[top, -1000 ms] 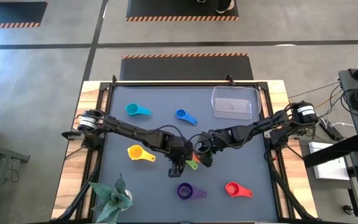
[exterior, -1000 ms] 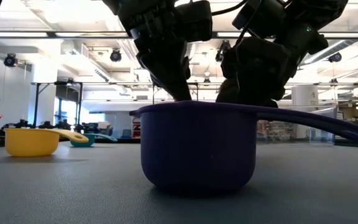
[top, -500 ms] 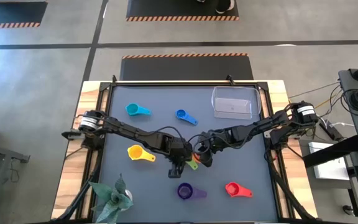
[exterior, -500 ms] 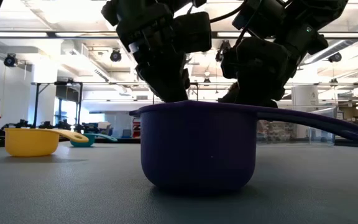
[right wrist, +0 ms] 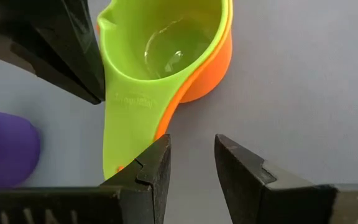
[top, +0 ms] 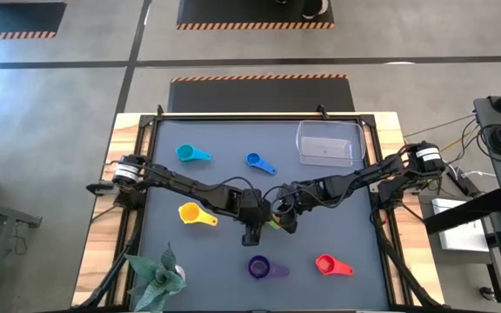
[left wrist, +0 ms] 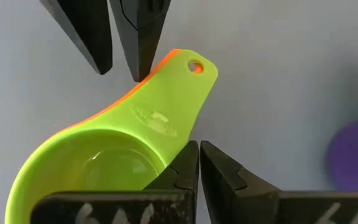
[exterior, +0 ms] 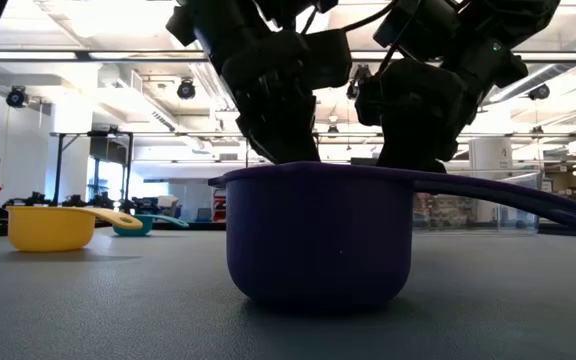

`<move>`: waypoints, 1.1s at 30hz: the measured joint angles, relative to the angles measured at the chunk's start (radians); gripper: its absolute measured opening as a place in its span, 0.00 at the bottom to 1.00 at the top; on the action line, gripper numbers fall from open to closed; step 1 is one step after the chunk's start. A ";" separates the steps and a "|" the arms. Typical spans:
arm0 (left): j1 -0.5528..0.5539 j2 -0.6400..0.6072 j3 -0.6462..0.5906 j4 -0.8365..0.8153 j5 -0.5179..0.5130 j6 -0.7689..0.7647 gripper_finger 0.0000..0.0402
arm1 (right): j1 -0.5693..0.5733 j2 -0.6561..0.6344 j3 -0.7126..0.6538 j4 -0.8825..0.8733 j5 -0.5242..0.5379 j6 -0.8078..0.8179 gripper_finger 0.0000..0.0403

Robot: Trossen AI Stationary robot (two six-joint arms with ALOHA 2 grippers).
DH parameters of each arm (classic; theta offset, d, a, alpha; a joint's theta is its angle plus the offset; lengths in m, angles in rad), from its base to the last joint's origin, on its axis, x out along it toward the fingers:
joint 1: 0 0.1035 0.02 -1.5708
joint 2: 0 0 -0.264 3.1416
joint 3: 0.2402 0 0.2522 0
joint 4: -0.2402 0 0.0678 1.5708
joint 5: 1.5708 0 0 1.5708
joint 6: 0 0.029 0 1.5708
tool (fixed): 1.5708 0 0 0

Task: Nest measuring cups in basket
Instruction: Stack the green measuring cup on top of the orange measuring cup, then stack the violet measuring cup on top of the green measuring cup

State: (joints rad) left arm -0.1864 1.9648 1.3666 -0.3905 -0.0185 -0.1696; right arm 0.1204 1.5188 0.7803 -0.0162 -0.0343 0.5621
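Here, the green cup [left wrist: 104,165] is seen nested inside the orange cup [right wrist: 197,74], both lying on the table [top: 337,191] mid-table, directly ahead of both grippers. The left gripper [left wrist: 197,165] is pressed together, empty, its tips touching or just beside the green cup's handle near the bowl. The right gripper [right wrist: 191,162] is held partly apart, clamped on nothing, with the handle's tip lying just beside one finger rather than between the two. The stacked handles' long axis is seen running from the bowl toward the right gripper, which is judged the better placed for a grasp. The basket [top: 326,143] is set well beyond the right gripper, away toward the far edge.
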 joint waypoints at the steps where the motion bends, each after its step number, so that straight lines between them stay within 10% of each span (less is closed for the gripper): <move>1: 0.000 0.000 0.000 0.000 0.000 -0.001 0.00 | 0.000 0.000 0.000 0.000 -0.001 0.000 0.28; 21: -0.004 -0.193 0.000 -0.229 0.015 -0.003 0.00 | -0.001 -0.139 0.000 -0.146 0.094 -0.057 0.28; 33: -0.049 -0.167 0.000 -0.227 0.247 -0.070 0.00 | -0.009 -0.245 0.000 -0.231 0.195 -0.104 0.28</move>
State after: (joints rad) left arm -0.2356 1.7974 1.3663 -0.6170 0.2283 -0.2391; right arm 0.1111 1.2743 0.7799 -0.2474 0.1604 0.4580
